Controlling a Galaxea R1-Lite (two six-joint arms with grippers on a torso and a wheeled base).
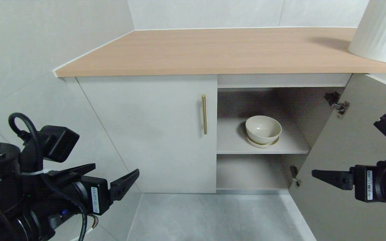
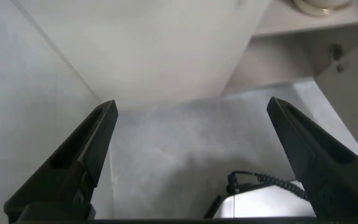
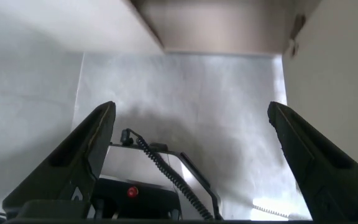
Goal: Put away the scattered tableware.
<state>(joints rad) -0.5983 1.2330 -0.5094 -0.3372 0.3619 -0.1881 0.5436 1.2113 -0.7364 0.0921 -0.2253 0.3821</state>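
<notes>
A cream bowl (image 1: pixel 263 128) stands on a small cream plate (image 1: pixel 262 144) on the middle shelf (image 1: pixel 233 142) of the open cabinet. An edge of the plate (image 2: pixel 319 6) also shows in the left wrist view. My left gripper (image 1: pixel 116 169) hangs low at the left, in front of the closed cabinet door, open with nothing between its fingers (image 2: pixel 191 106). My right gripper (image 1: pixel 315 174) is low at the right, beside the open door, and it is open and holds nothing (image 3: pixel 191 107). Both grippers are well short of the shelf.
The left cabinet door (image 1: pixel 152 134) is closed and has a gold handle (image 1: pixel 204 114). The right door (image 1: pixel 340 160) is swung open toward my right arm. A white ribbed container (image 1: pixel 384 30) stands on the wooden countertop (image 1: pixel 213 50). Grey floor (image 1: pixel 213 217) lies below.
</notes>
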